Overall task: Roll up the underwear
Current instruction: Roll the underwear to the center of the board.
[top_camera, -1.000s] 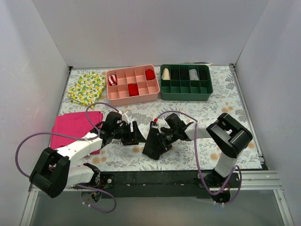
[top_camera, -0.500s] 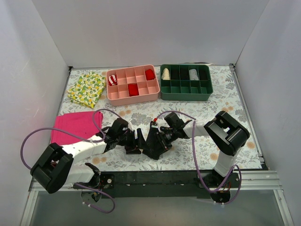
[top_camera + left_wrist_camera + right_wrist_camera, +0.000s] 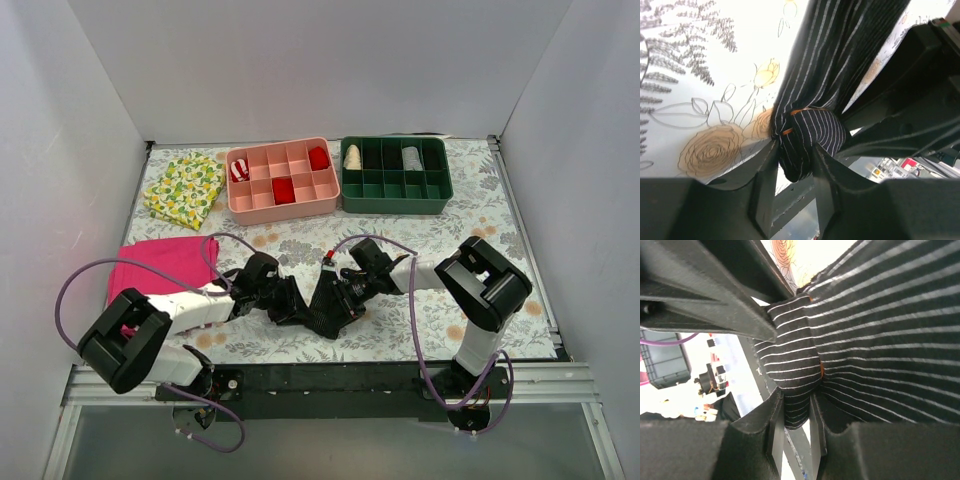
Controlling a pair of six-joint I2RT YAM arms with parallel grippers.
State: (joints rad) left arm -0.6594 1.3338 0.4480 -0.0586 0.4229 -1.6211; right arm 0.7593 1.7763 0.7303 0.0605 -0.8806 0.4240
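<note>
- Already by the garment's left side a second ago, the left gripper point(image 3: 292, 308) has since come down and now meets the near-left side of the underwear point(image 3: 325, 312), which has barely shifted.
- The underwear sits as a dark, thin-striped bunch on the flowered table point(image 3: 430, 250), at the near middle between the two grippers. It is crumpled, not yet a roll.
- The left wrist view shows that gripper's fingers point(image 3: 765, 185) clamped on a thick wad of the striped cloth.
- The right gripper point(image 3: 342, 298) is pinched on a fold from the other side, with fabric wedged between its fingers point(image 3: 774, 430).
- Both holds sit close together on the same bunch. If the arms draw apart, the cloth may stretch taut and slip out of the weaker pinch.
- The fabric is gathered, not flat, so turning it from here probably gives a lopsided lump that springs open once released.
- The grippers are just beside each other, so a small misjudged turn could knock fingers together.
- The bunch lies near the table's front edge, and a pull toward the bases could drag a loose end over it.
- The magenta cloth point(image 3: 150, 270) is well apart and seems unlikely to snag.
</note>
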